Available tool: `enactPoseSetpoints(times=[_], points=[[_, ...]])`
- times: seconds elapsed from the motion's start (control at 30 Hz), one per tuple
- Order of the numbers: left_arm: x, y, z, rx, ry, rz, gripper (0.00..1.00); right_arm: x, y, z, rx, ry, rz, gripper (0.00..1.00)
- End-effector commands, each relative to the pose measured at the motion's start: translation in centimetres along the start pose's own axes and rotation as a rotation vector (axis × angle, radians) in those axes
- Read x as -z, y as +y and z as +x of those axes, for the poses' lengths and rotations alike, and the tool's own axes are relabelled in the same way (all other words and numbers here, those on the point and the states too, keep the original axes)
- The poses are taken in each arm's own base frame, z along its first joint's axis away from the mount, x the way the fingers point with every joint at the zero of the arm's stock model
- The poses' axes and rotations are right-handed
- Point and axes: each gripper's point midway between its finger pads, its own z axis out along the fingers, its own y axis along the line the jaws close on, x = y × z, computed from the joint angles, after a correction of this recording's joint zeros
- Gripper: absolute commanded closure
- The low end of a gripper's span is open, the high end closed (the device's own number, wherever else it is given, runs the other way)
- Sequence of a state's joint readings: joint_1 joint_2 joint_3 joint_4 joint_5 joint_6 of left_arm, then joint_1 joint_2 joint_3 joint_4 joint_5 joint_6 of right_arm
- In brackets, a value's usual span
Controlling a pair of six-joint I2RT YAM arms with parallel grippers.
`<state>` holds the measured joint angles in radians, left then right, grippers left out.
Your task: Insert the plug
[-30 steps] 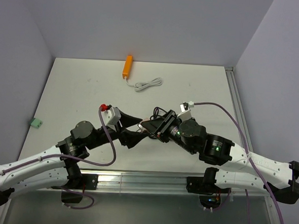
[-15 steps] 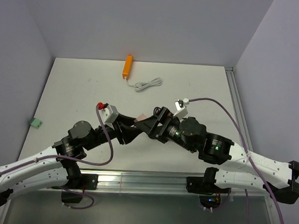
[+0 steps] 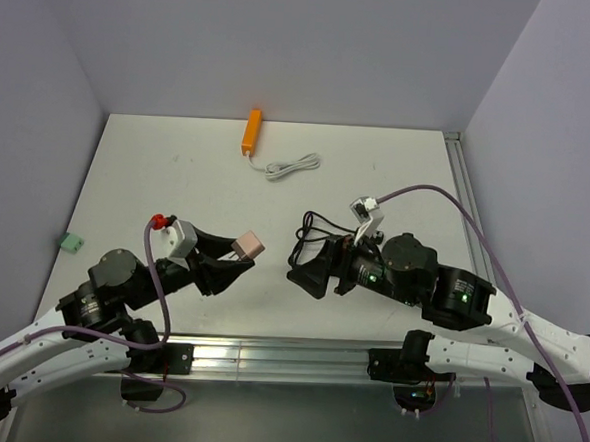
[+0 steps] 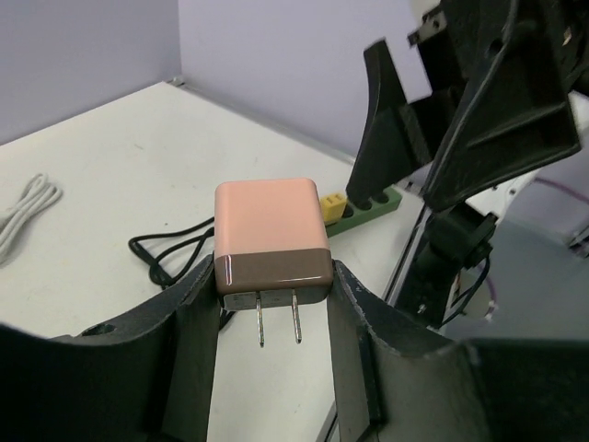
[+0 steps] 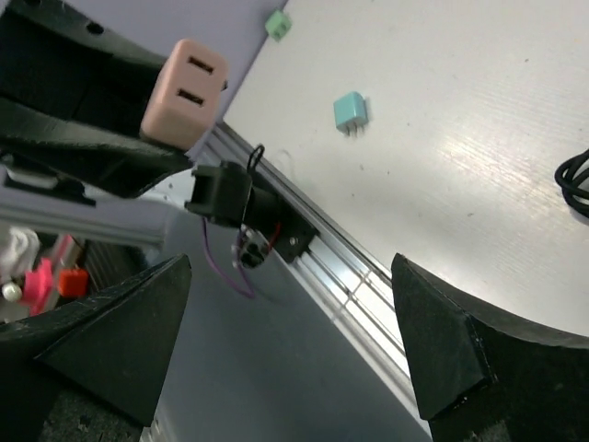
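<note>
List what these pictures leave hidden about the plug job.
Power strip: left wrist view, partly behind the pink plug; some sockets visible.
Black cable: top view, one end passes under the right arm.
Pink plug: top view, prongs visible between the left gripper's fingers.

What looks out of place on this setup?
A small green piece sits at the table's left edge by the purple wall, apart from everything else. Nothing looks spilled or broken; the left gripper holds the pink plug squarely.

Open gap between facing jaws, black cable (image 3: 305, 222) beside right jaws
</note>
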<state>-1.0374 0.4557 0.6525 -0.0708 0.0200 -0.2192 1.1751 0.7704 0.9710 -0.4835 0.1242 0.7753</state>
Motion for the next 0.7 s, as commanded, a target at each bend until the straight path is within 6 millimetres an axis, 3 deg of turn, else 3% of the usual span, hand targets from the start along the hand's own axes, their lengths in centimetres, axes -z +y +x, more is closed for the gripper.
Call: enactPoseSetpoints(times=[0.0,0.1,0.13,0.17,0.33,0.67], points=[[0.0,-0.3,-0.8,-0.089,0.041,0.021,1.00,1.2,3.2,-1.9,0.116,0.035,-0.107,0.04],[-0.4,-0.7,-1.0,-0.128,0.050,0.051,1.00,0.8,5.6,-2.2,0.099,0.128,-0.184,0.09],[-0.4,-1.0,-1.2,-0.139,0.045,0.071,1.00,-0.5,5.2,-1.8,0.080,0.175,-0.145,0.10],[-0.4,-1.1,-1.3,-0.162,0.039,0.085,1.00,-0.5,5.8,-2.4,0.067,0.183,-0.150,0.11],[-0.1,-1.4,-2.1,-0.209,-0.003,0.103,1.00,-1.5,7.4,-1.8,-0.052,0.291,-0.267,0.14],[0.4,-3.1,-1.8,-0.262,0.008,0.218,1.00,-2.5,7.7,-1.8,-0.111,0.395,-0.431,0.28]])
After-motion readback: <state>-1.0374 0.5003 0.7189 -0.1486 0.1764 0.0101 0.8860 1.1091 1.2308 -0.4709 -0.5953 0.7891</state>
